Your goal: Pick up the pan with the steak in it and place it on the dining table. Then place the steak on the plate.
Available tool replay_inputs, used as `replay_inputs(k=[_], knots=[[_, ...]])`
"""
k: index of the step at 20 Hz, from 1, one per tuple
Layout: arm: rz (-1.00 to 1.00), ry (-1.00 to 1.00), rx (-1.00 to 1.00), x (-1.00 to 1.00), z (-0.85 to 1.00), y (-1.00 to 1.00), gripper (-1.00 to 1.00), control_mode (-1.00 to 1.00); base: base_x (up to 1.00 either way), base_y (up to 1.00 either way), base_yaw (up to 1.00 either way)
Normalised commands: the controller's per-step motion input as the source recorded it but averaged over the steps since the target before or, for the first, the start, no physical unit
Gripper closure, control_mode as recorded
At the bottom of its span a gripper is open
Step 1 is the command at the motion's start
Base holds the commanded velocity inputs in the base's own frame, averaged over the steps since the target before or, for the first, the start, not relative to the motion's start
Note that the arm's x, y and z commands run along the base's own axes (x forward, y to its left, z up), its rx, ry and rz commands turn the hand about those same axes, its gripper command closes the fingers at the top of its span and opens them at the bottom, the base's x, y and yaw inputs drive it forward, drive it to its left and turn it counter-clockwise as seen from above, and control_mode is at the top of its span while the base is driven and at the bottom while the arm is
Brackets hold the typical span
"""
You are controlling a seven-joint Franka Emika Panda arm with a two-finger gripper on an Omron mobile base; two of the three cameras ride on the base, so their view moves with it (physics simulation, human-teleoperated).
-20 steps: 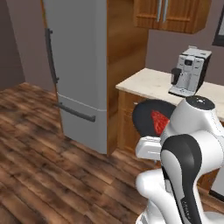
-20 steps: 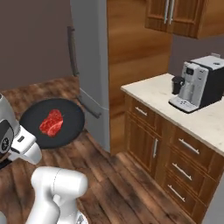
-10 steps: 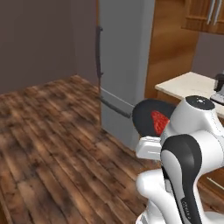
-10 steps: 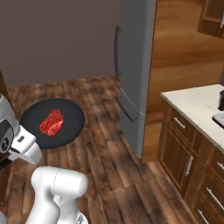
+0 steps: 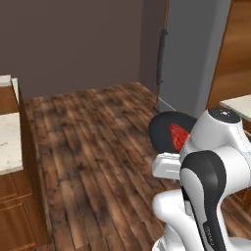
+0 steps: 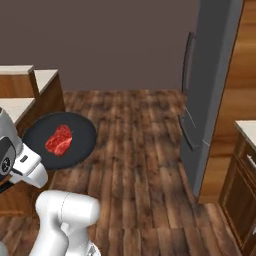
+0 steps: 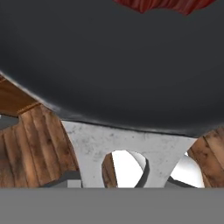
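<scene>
pan: carried in mid-air over the wood floor, level, just ahead of the arm's upper links; not resting on any counter or table. Also seen in left base view, partly hidden behind the white arm.
steak: lying inside the pan, slightly toward the side nearest the arm in right base view; red edge also seen at the top of the hand view.
pan handle: pale metallic piece w/ a hole, seen in hand view, running from the pan rim toward the hand.
gripper: fingertips not made out in hand view; whether fingers are clamped on the handle cannot be told directly. Judged to be holding it, since the pan hangs unsupported.
dining table: judged to be the pale stone top w/ wooden ledge at left edge of right base view; the pan's far-left rim appears near its corner, not over it.
fridge: tall grey unit at right, well apart from the pan.
plate: not identified.
done so far: pan + steak judged lifted.
left to do: pan to be set on the table top; handle to be let go; steak to be picked out and put on the plate.
progress est.: approx. first third, transport leg.
risk: steak could slide if the pan is tilted during carry.
</scene>
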Motion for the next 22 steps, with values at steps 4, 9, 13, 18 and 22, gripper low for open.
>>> replay_inputs(k=[4, 9, 13, 18, 22], knots=[[0.0, 0.0, 0.0, 0.0, 0.0, 0.0, 1.0, 1.0, -0.05, 0.0, 0.48], [0.0, 0.0, 0.0, 0.0, 0.0, 0.0, 1.0, 1.0, -0.06, 0.0, 0.48], [0.0, 0.0, 0.0, 0.0, 0.0, 0.0, 1.0, 1.0, -0.06, -0.03, 0.19], [0.0, 0.0, 0.0, 0.0, 0.0, 0.0, 1.0, 1.0, 0.0, -0.62, -0.01], [0.0, 0.0, 0.0, 0.0, 0.0, 0.0, 1.0, 1.0, 0.0, -1.0, 0.0]])
